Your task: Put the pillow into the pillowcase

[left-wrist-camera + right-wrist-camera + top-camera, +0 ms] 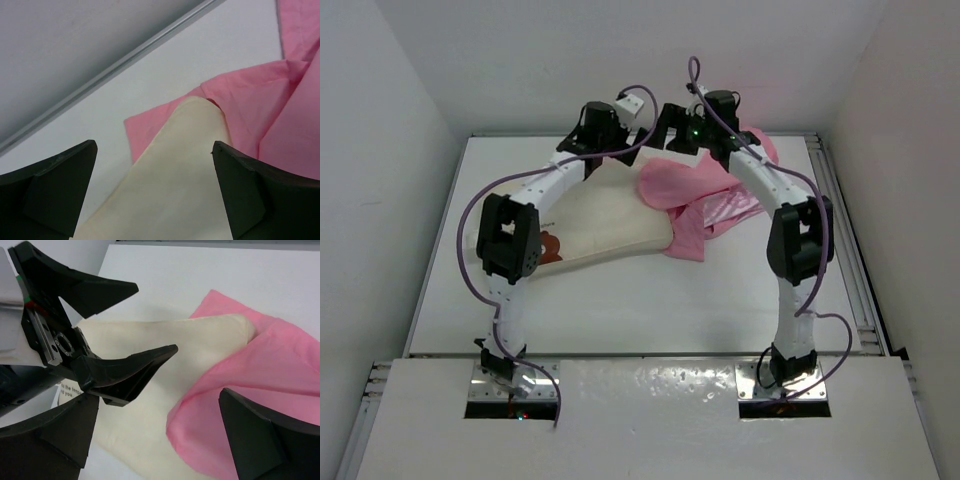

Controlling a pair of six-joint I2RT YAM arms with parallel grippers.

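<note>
Nearest the overhead camera, both arm bases (505, 375) sit at the near edge, and from there I see the two arms arching toward the far side of the white table (620, 300). On it the pillow (610, 220) lies flat, left of centre, with almost all of its length outside the pillowcase (695, 185). The pillowcase lies bunched at the pillow's far right end, toward the back of the table. Through the left wrist camera I see the pillow's far corner resting on pink cloth, with more pink folded against its right side; I cannot tell how deep the corner sits inside. My left gripper (154, 145) is spread wide, its jaws either side of that corner and holding nothing; whether they touch the pillow I cannot tell. My right gripper (160, 397) is spread wide too, grasping nothing, hovering above the seam where pink cloth laps over the pillow, just beside the left gripper. At the pillow's near left end a brown bear print (552, 248) shows beside the left arm, and some black lettering (67, 390) is partly hidden behind the left gripper.
</note>
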